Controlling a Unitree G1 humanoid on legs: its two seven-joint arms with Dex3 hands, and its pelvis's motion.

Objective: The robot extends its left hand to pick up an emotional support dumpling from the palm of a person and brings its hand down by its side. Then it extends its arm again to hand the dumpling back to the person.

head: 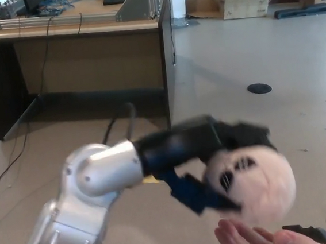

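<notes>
While a person's open palm waits just below, the left hand has its black fingers clamped on the white dumpling, holding it above the floor.

Pale cream dumpling with black sunglasses print, black left hand, silver forearm

The dumpling looks like soft, matt plush cloth, pale and fuzzy, with black face marks, and the left hand closed around it is matt black, its fingers a dark rubbery-looking plastic. The forearm shell behind it is smooth silver, plastic or metal, with a soft sheen. The bench has a wood-grain top and front with dark matt side panels, the floor is smooth, pale and slightly glossy, and a box by the far wall is plain brown cardboard.
</notes>
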